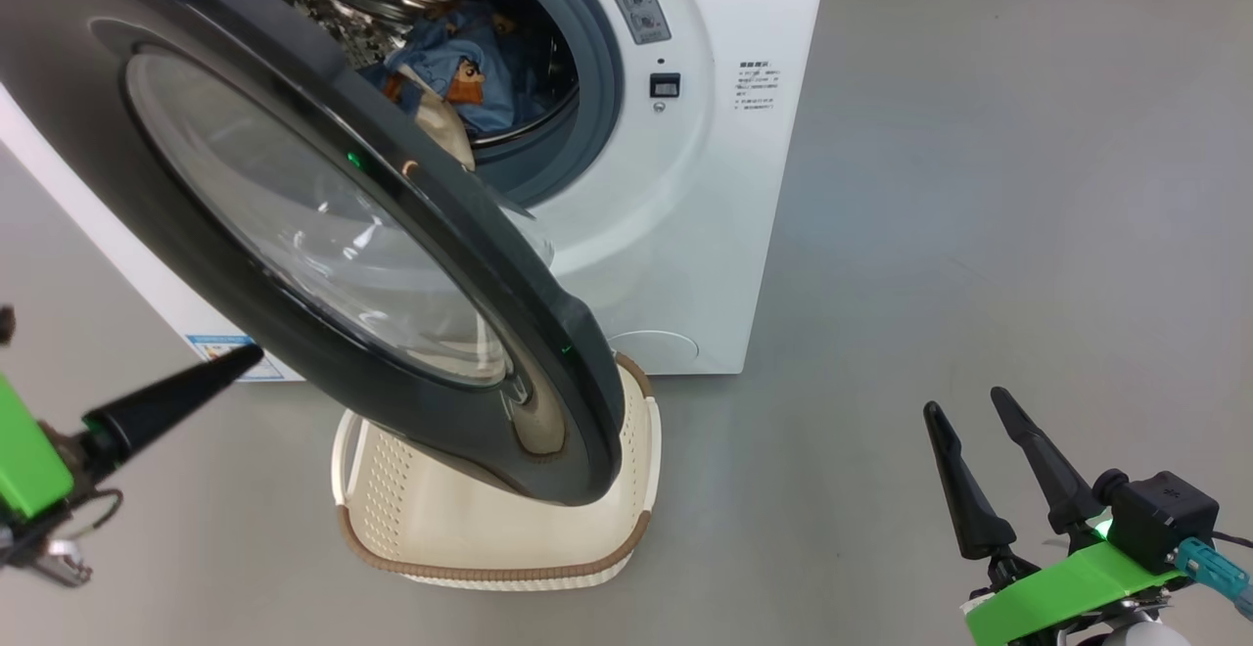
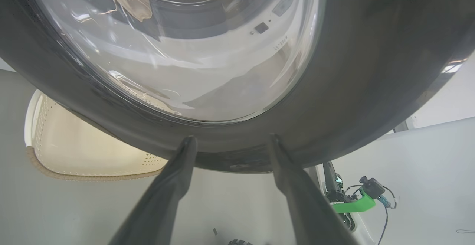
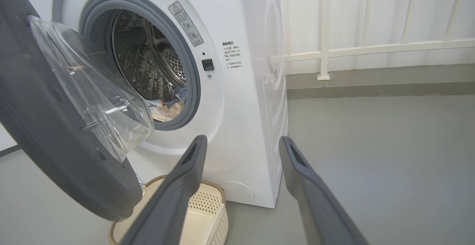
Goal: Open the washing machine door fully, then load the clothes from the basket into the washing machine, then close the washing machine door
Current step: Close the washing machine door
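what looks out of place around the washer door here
The beige piece lies right at the front lip of the opening, against the grey gasket, rather than deep inside. It could get pinched when the washing machine door shuts.

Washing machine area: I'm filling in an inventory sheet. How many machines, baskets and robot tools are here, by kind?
White boxy front-loading washing machine: 1
Cream perforated plastic basket with brown rim: 1
Long dark two-fingered tools, left tool and right tool: 2
Total: 4
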